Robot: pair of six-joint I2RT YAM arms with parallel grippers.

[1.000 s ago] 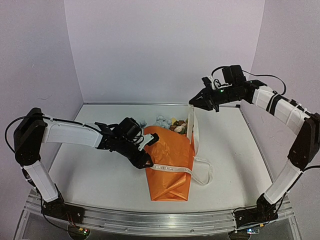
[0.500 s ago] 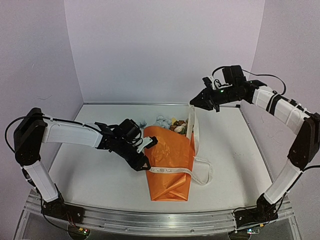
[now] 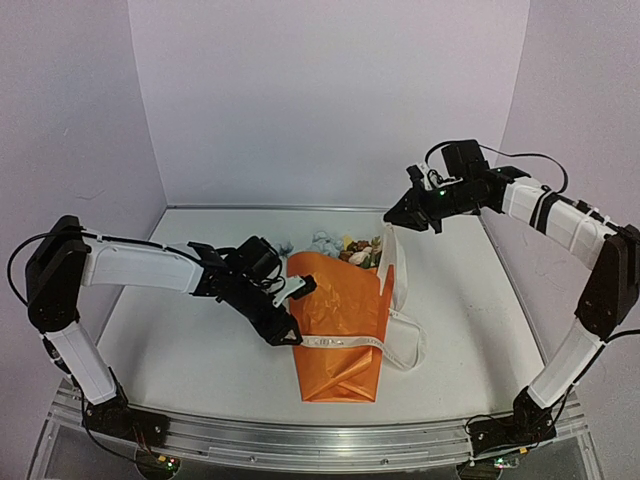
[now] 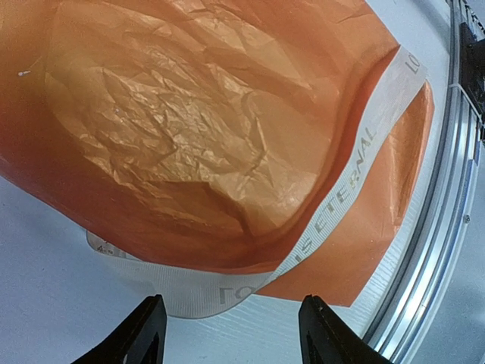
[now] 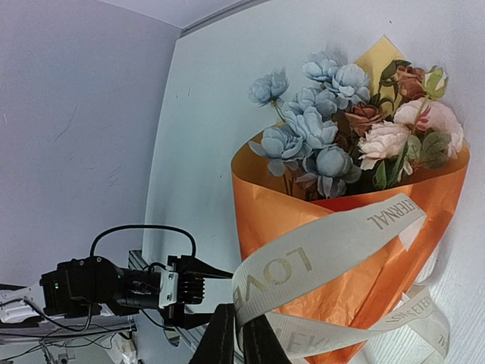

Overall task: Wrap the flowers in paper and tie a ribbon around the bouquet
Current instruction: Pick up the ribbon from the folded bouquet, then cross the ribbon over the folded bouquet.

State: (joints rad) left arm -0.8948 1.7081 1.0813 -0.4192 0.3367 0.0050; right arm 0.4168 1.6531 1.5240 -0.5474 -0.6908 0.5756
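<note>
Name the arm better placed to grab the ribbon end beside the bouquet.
Left. The left end effector hangs open over that ribbon end; the right end effector is shut on the other end, held high.

The raised ribbon (image 3: 396, 270) fences the right flank of the bouquet (image 3: 340, 320); bare table (image 3: 470, 300) beyond it offers passage.

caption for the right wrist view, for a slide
The right gripper shut on the ribbon, which arcs across the orange-wrapped bouquet.
</note>
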